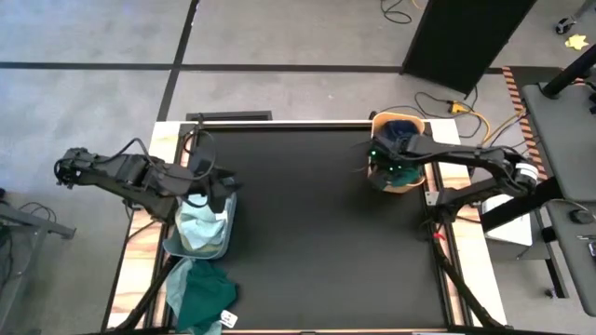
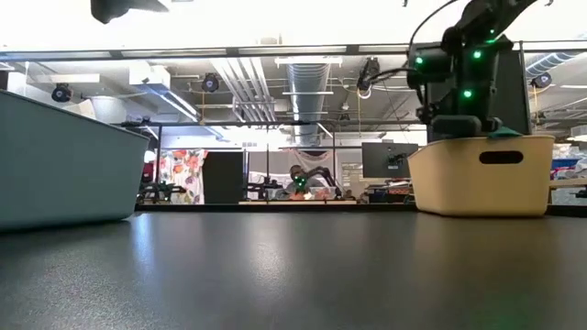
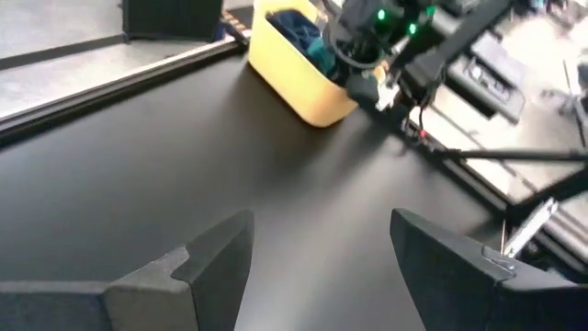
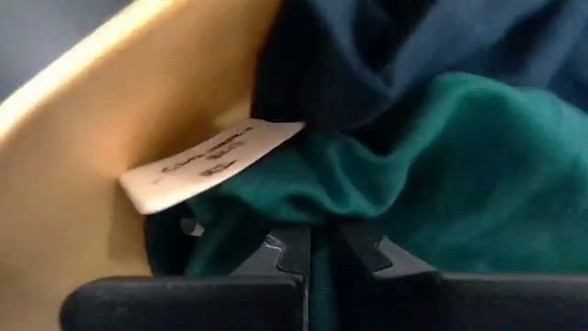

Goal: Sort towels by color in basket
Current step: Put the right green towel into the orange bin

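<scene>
My right gripper [image 1: 384,160] reaches down into the yellow basket [image 1: 406,182] at the table's far right and is shut on a dark teal towel [image 4: 441,175] with a white tag [image 4: 207,165]. A navy towel [image 4: 404,46] lies beside it in that basket. My left gripper [image 3: 322,230] hovers open over the far rim of the grey-blue basket [image 1: 173,244], which holds light mint towels [image 1: 197,225]. Another dark teal towel [image 1: 207,290] lies on the table's near left, partly over a mint cloth [image 1: 177,277]. My right gripper pinches a fold of the dark teal towel [image 4: 317,198] between its two fingers [image 4: 292,250], coming from above into the yellow basket. The towel bunches against the basket's wall, its tag sticking out sideways. Whether it is lifted off the basket's floor cannot be told.
Black table top [image 1: 307,233] stretches open between the two baskets. In the low view the yellow basket [image 2: 481,174] stands on the right and the grey-blue basket's wall [image 2: 64,165] on the left. Cables and a dark cabinet [image 1: 466,37] lie beyond the far right corner.
</scene>
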`<state>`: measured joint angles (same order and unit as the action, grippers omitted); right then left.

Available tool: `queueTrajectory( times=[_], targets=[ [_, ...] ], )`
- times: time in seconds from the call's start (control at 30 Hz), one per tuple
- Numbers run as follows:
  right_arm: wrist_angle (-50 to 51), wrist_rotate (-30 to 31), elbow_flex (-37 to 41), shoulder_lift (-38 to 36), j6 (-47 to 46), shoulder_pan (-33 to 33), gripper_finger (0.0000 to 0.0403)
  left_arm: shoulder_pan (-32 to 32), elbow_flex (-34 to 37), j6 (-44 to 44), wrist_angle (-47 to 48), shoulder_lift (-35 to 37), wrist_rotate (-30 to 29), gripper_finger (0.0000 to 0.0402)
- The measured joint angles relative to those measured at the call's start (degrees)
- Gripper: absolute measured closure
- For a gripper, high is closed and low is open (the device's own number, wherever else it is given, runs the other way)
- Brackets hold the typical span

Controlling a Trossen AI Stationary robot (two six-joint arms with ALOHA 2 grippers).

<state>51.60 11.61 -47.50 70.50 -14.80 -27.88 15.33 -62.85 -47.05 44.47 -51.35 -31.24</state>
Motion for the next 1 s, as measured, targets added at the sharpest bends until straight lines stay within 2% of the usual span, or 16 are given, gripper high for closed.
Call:
queueTrajectory(
  times=[0.17,0.3,0.47,0.6,0.7,0.77,0.87,1.0],
  targets=[
    [1.7,-0.1,1.6,-1.5,2.8,-5.4,0.039,0.0,0.0,-2.1,-1.7,-0.3,-3.8,0.016],
    [-2.9,-0.5,3.3,-1.2,4.6,-10.5,0.039,-0.2,0.0,-2.1,-4.1,-1.2,-6.1,0.016],
    [-7.9,-15.3,4.1,-0.2,11.3,-15.2,0.039,-0.8,0.0,-2.1,-7.3,-1.9,-6.9,0.016],
    [-5.6,-17.8,2.3,-1.3,8.2,-16.2,0.0384,-0.8,0.0,-2.0,-8.0,-1.4,-6.9,0.016],
    [-2.4,-20.8,-0.4,-1.7,6.0,-16.9,0.035,-1.7,-0.3,-0.3,-7.9,-1.1,-6.9,0.016],
    [0.1,-23.6,-2.3,-1.7,5.8,-17.3,0.0314,-3.1,-0.9,1.6,-7.3,-1.0,-6.8,0.016],
    [3.1,-23.8,-5.7,-1.8,6.6,-17.3,0.0251,-6.1,-2.1,6.4,-7.0,-1.0,-6.6,0.0161],
    [7.5,-21.6,-11.1,-2.1,7.0,-17.3,0.0177,-13.2,-3.6,12.9,-8.1,-1.4,-0.1,0.0169]
  ],
)
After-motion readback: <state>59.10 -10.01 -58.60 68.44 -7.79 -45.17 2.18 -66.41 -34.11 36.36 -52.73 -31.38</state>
